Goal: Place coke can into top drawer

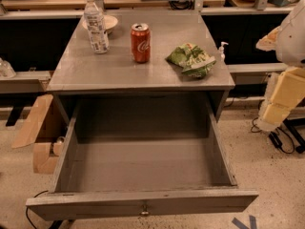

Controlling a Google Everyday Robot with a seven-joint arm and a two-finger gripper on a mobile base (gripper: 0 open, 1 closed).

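Observation:
The coke can (pixel 140 43), red with white script and a silver top, stands upright on the grey table top (pixel 119 73), left of centre. The top drawer (pixel 143 202) is pulled fully open towards me. Its inside shows bare grey, and a small round knob (pixel 144 209) sits at the centre of its front panel. My arm comes in at the right edge, off to the side of the table. The gripper (pixel 268 120) hangs high there, well right of the can and outside the drawer.
A clear water bottle (pixel 96 24) stands at the table's back left, in front of a white bowl (pixel 111 21). A green chip bag (pixel 191 59) lies right of the can. A pump bottle (pixel 222 50) stands at the right edge. A cardboard box (pixel 40 128) sits on the floor at left.

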